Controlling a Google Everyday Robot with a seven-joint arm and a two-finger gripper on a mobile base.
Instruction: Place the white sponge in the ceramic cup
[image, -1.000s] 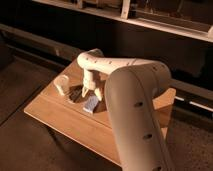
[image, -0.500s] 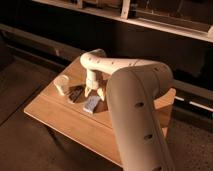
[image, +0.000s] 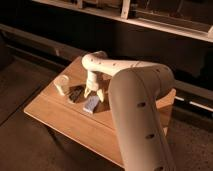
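Now I hold the claw (image: 94, 94) spread just above the white sponge (image: 91, 104), which lies on the table (image: 55, 112) right beneath it, unpinched, so next I must lower, squeeze, and carry it to the cup (image: 61, 84) nearby.

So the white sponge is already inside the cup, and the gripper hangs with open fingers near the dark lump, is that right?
Not quite. The camera view shows the white sponge lying on the table, not inside the cup. The rest holds: the gripper hangs with open fingers just over the sponge, near the dark lump.
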